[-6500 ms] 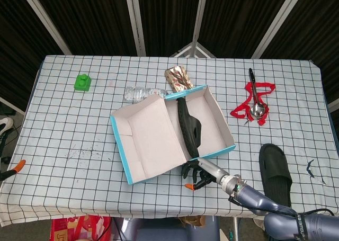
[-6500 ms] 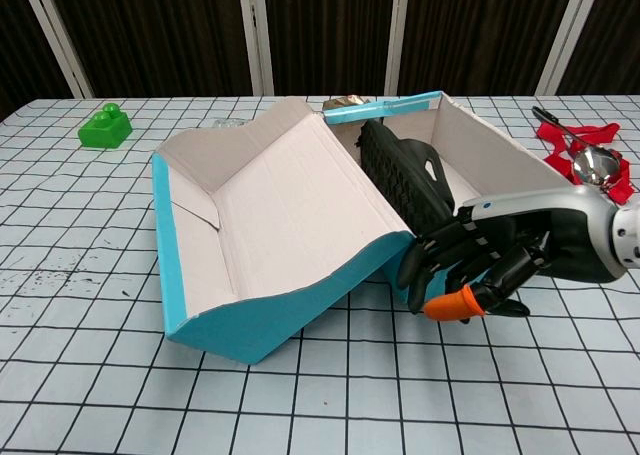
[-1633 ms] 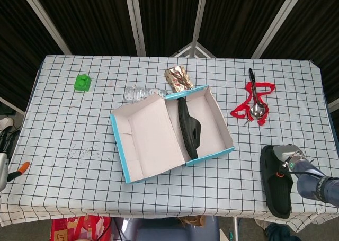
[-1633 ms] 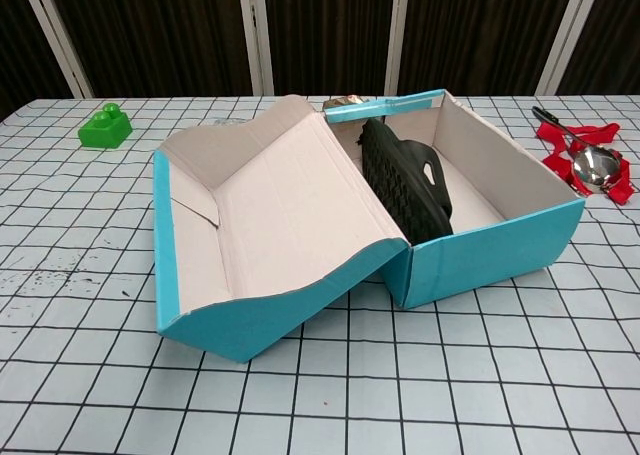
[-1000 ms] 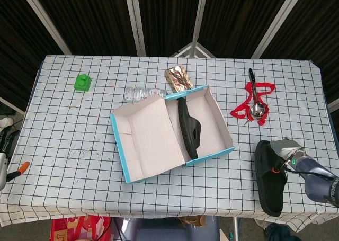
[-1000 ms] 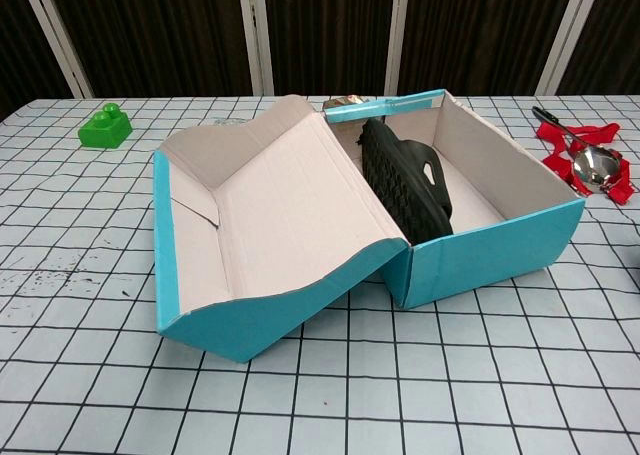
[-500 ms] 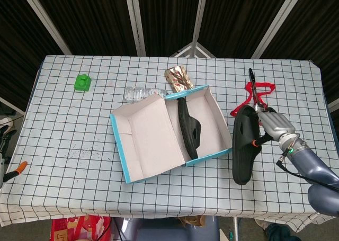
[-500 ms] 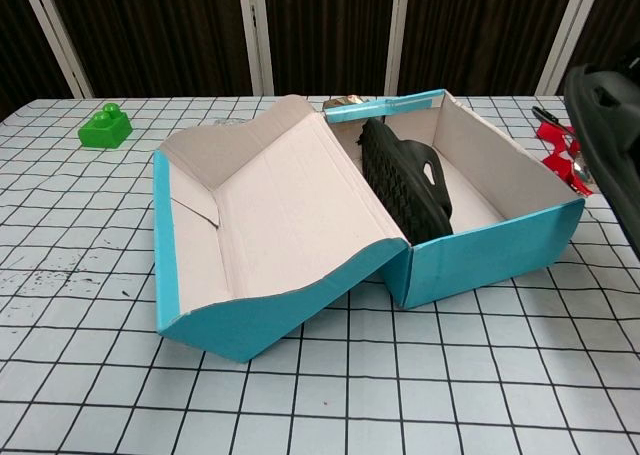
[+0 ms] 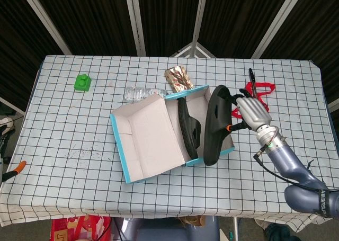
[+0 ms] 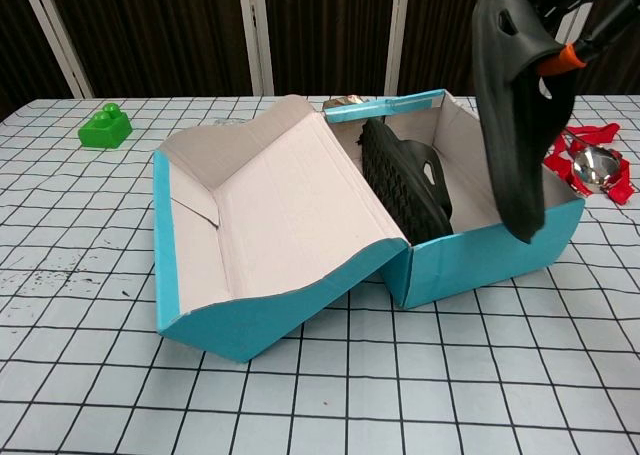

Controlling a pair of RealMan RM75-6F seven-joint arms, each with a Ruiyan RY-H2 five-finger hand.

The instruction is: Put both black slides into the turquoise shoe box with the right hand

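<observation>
Lifted from the table's near right corner, the second black slide (image 9: 214,125) is now held over the right wall of the turquoise shoe box (image 9: 139,173). It is pinched at its far end by the fingers of the right hand (image 9: 249,113). The first black slide (image 9: 189,128) is seen on edge inside the box.

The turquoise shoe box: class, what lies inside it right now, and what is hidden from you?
Inside the turquoise shoe box one black slide leans on edge against its left wall. The second slide, held by the right hand, hangs above the box and covers part of its floor.
</observation>
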